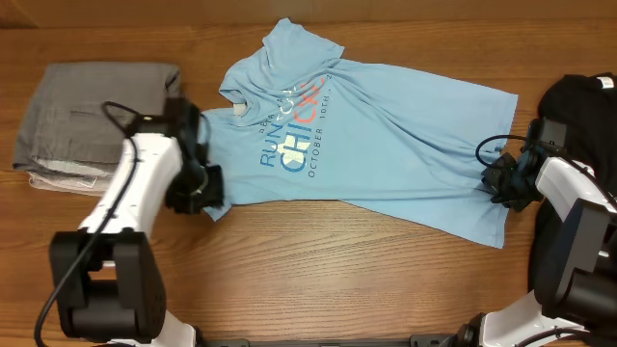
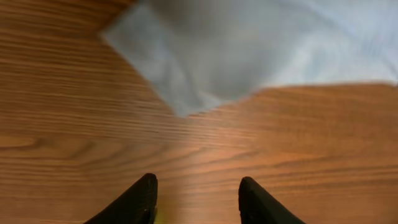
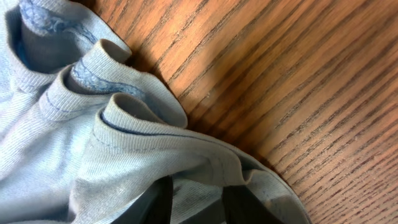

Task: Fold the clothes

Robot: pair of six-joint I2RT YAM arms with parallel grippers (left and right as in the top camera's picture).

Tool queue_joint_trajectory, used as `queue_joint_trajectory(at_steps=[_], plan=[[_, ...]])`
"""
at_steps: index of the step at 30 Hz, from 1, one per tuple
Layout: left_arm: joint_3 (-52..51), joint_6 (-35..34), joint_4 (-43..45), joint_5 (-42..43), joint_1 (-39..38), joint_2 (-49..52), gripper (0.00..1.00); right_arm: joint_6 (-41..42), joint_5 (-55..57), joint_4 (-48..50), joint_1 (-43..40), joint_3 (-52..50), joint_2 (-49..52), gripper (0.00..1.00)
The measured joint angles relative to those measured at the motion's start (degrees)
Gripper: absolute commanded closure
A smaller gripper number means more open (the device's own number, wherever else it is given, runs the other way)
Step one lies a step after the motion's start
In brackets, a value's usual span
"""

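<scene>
The clothes, a light blue T-shirt (image 1: 376, 130) with white and coral lettering, lie spread and rumpled across the wooden table (image 1: 337, 270), neck to the left and hem to the right. My left gripper (image 1: 200, 189) hovers by the shirt's near left corner. In the left wrist view the left gripper (image 2: 198, 186) is open over bare wood, and the shirt's corner (image 2: 186, 99) lies apart ahead of it. My right gripper (image 1: 497, 179) is at the shirt's right edge. Its fingers (image 3: 163, 199) stand apart with the bunched hem (image 3: 124, 118) lying loose between and over them.
A folded grey cloth (image 1: 96, 120) lies at the far left of the table, just beyond the left arm. A black mass (image 1: 578, 101) sits at the right edge behind the right arm. Bare wood runs along the front below the shirt.
</scene>
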Motion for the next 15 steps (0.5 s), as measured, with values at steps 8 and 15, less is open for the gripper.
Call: queue_joint_trajectory(at_steps=[8, 15], plan=[[-7.39, -1.88, 10.84, -4.09, -8.07, 0.00, 0.52, -0.02, -0.52, -0.09, -0.07, 0.04, 0.00, 0.66], [-9.75, -5.46, 15.56, -8.22, -9.57, 0.00, 0.52, -0.04, -0.70, -0.11, -0.07, 0.04, 0.00, 0.65]])
